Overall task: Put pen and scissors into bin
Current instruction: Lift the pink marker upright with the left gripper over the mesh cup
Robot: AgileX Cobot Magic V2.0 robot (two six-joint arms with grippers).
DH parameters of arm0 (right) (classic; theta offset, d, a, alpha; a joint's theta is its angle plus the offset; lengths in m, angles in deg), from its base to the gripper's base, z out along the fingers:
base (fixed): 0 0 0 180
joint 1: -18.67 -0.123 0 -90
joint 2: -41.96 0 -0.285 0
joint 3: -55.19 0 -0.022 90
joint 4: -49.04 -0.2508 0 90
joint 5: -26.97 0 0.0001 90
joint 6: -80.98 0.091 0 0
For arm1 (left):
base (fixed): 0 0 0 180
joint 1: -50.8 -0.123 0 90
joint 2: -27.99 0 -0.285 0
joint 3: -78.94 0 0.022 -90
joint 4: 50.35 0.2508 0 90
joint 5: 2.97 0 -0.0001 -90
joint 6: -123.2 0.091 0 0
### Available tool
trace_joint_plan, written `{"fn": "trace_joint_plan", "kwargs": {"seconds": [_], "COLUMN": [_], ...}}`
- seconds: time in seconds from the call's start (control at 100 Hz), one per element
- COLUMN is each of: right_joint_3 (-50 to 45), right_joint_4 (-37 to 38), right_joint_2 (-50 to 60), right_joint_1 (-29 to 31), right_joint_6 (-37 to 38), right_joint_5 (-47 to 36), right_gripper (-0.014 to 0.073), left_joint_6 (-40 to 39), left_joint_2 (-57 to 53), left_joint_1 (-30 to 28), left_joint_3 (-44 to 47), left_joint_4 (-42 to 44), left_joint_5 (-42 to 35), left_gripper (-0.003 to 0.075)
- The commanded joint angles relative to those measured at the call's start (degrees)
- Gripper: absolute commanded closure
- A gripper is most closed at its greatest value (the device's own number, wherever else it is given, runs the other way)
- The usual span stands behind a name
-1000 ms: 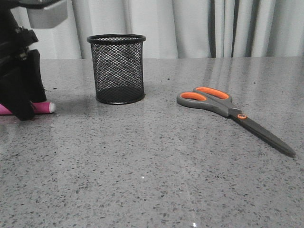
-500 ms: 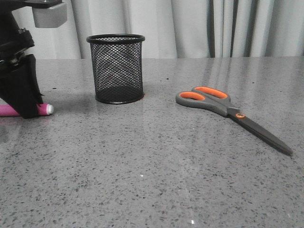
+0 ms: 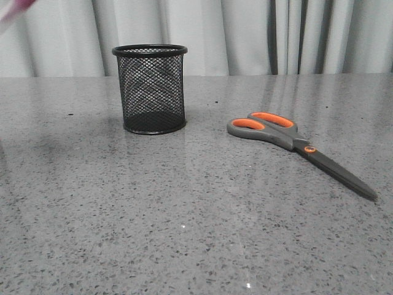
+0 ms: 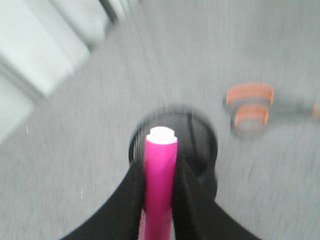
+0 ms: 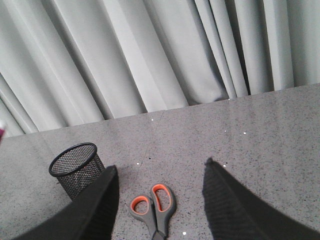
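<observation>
Left wrist view: left claw (image 4: 159, 187) clamped on pen (image 4: 160, 175), black fingers (image 4: 131, 200) pressed against both sides of the magenta barrel, white tip end pointing away from the wrist. Pen lifted clear of the bench (image 3: 184, 215), held left of the bin (image 4: 200, 150), white tip overlapping the bin's dark rim in this view. Heavy motion blur, so exact distance from the opening not readable. Scissors (image 4: 250, 107) visible beyond the bin, orange loops only, smeared.

Front view: only a blurred pink streak of pen (image 3: 15, 7) at the top left corner of the shot, high over the bench's left side. Left claw itself out of shot. Bin (image 3: 150, 88) upright toward the far left part of the bench, mesh see-through, nothing visible inside. Scissors (image 3: 295, 144) flat on the bench, right of the bin and well apart from it, handles toward the bin and the far edge, blades closed, running toward the near right edge. Grey curtain (image 3: 245, 37) behind the far edge.

Right wrist view: right claw (image 5: 160, 210) spread wide, gripping nothing, dark fingers (image 5: 95, 210) at either side of the view, raised well above the bench. Scissors (image 5: 152, 207) seen between the fingers far below, no contact. Bin (image 5: 75, 167) just beside one finger in the view, upright, open mouth visible.
</observation>
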Motion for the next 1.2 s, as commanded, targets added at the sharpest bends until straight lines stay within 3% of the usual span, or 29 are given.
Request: {"fn": "trace_joint_plan", "kwargs": {"seconds": [0.0, 0.24, 0.33, 0.51, 0.89, 1.19], "right_joint_3": [1.80, 1.80, 1.80, 1.80, 1.57, 1.57], "right_joint_4": [0.47, 0.47, 0.47, 0.57, 0.57, 0.57], "right_joint_2": [-0.99, -0.99, -0.99, -0.99, -0.99, -0.99], "right_joint_1": [-0.05, -0.05, -0.05, -0.05, -0.05, -0.05], "right_joint_6": [-0.67, -0.67, -0.67, -0.67, -0.86, -0.86], "right_joint_5": [-3.94, -3.90, -3.81, -3.65, -3.10, -2.60], "right_gripper": [0.0246, 0.0246, 0.0246, 0.0246, 0.0246, 0.0246], "left_joint_6": [4.45, 31.90, 32.67, 32.89, 41.15, 40.22], "left_joint_2": [-2.39, -1.89, -0.34, 5.55, 12.82, 19.86], "left_joint_1": [-0.21, -0.11, -0.11, -0.11, 0.24, 1.01], "left_joint_3": [-1.40, 2.62, 4.12, 5.39, 1.91, -6.18], "left_joint_4": [-15.51, -58.81, -58.81, -58.81, -58.81, -58.81], "left_joint_5": [-4.89, -5.16, -3.58, 6.75, 10.87, 12.24], "left_gripper": [0.0739, 0.0739, 0.0739, 0.0739, 0.0739, 0.0739]}}
